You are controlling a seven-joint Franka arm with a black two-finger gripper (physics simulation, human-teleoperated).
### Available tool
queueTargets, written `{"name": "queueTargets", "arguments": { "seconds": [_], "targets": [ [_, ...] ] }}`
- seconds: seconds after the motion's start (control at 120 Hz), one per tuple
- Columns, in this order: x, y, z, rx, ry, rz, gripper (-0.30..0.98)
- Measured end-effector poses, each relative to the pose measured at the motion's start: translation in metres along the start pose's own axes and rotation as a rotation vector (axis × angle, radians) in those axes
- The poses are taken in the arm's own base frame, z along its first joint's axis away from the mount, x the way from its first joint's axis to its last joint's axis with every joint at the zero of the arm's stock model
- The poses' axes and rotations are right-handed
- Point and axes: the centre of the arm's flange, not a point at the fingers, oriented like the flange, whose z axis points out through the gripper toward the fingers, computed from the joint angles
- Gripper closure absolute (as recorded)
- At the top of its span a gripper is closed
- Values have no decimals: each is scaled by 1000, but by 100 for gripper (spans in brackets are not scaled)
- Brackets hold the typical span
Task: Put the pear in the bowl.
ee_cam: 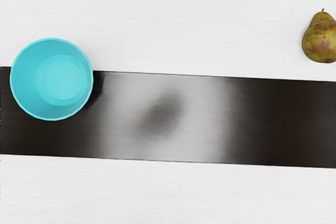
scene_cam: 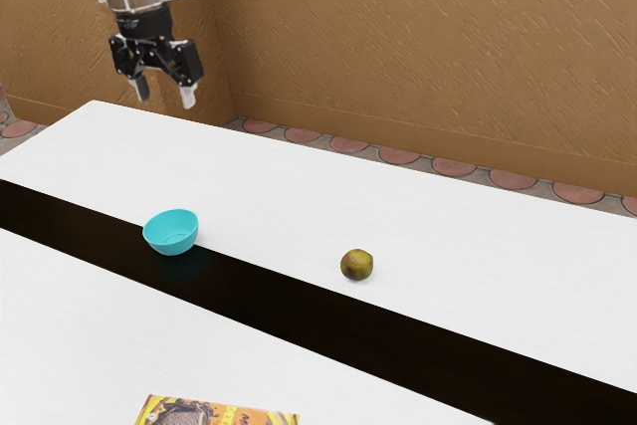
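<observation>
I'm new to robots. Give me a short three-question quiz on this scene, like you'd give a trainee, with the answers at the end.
1. True or false: the bowl is empty.
2. Fill in the colour: the pear lies on a ____ part of the table.
3. Which fits the end effector?
a) shut on the pear
b) open, holding nothing
c) lowered into the bowl

Key: 1. True; 2. white; 3. b

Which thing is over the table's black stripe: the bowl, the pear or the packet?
The turquoise bowl; the pear and packet are on the white tabletop.
</observation>
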Motion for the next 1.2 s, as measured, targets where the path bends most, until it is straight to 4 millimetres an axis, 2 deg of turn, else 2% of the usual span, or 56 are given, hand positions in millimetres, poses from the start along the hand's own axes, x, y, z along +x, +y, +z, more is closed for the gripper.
{"name": "queueTargets", "arguments": {
  "seconds": [0.15, 0.225, 0.3, 0.442, 0.517, 0.633, 0.758, 0.825, 0.9, 1.042, 1.125, 1.2],
  "targets": [
    [0, -14, 3, 0, -7, -20, 2],
    [4, -14, 11, 0, -22, -21, 2],
    [4, -9, 48, -3, -72, -10, 2],
    [13, 26, 133, -4, -126, 45, 2],
    [20, 38, 159, -3, -105, 63, 2],
    [35, 74, 186, -7, -47, 111, 2],
    [53, 105, 205, -22, 5, 139, 2],
    [64, 127, 226, -22, 8, 158, 2],
    [69, 146, 246, -23, 2, 175, 2],
    [73, 167, 264, -39, 24, 183, 2],
    [85, 177, 267, -54, 52, 180, 2],
    [90, 190, 283, -58, 50, 186, 2]
  ]
}}
